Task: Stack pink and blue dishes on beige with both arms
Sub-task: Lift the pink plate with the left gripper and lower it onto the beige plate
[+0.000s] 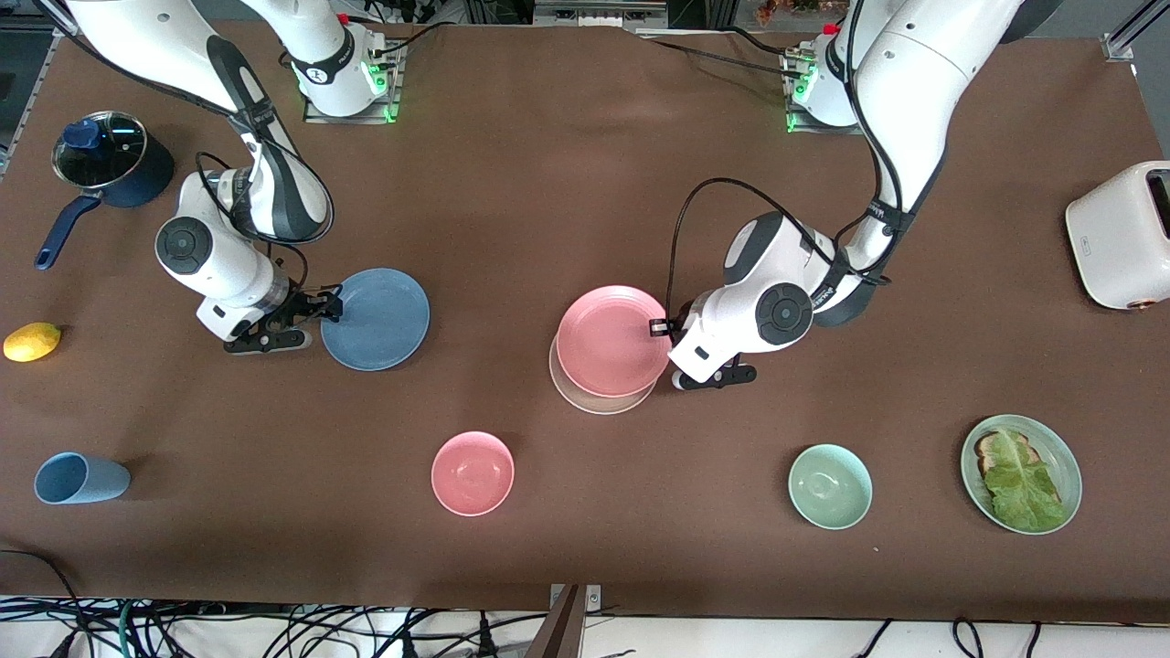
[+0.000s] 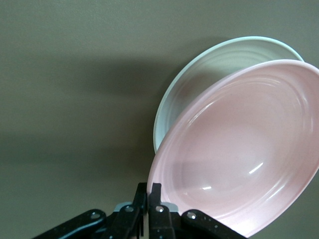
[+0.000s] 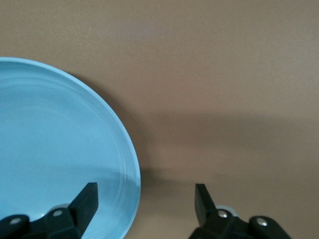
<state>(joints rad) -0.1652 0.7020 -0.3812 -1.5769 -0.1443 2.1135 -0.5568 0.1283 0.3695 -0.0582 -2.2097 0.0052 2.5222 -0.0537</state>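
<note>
The pink plate (image 1: 611, 340) hangs tilted just over the beige plate (image 1: 590, 403), covering most of it. My left gripper (image 1: 660, 326) is shut on the pink plate's rim on the side toward the left arm's end of the table. In the left wrist view the pink plate (image 2: 249, 149) overlaps the beige plate (image 2: 209, 74), with the left gripper (image 2: 149, 193) pinched at its edge. The blue plate (image 1: 377, 319) lies flat on the table. My right gripper (image 1: 331, 306) is open at its rim. In the right wrist view the blue plate (image 3: 55, 149) has its edge between the right gripper's (image 3: 144, 200) fingers.
A pink bowl (image 1: 473, 472), a green bowl (image 1: 830, 486) and a green plate with toast and lettuce (image 1: 1051, 448) sit nearer the front camera. A light blue cup (image 1: 80, 478), a lemon (image 1: 32, 342) and a lidded pot (image 1: 110, 155) are at the right arm's end, a toaster (image 1: 1120, 233) at the left arm's.
</note>
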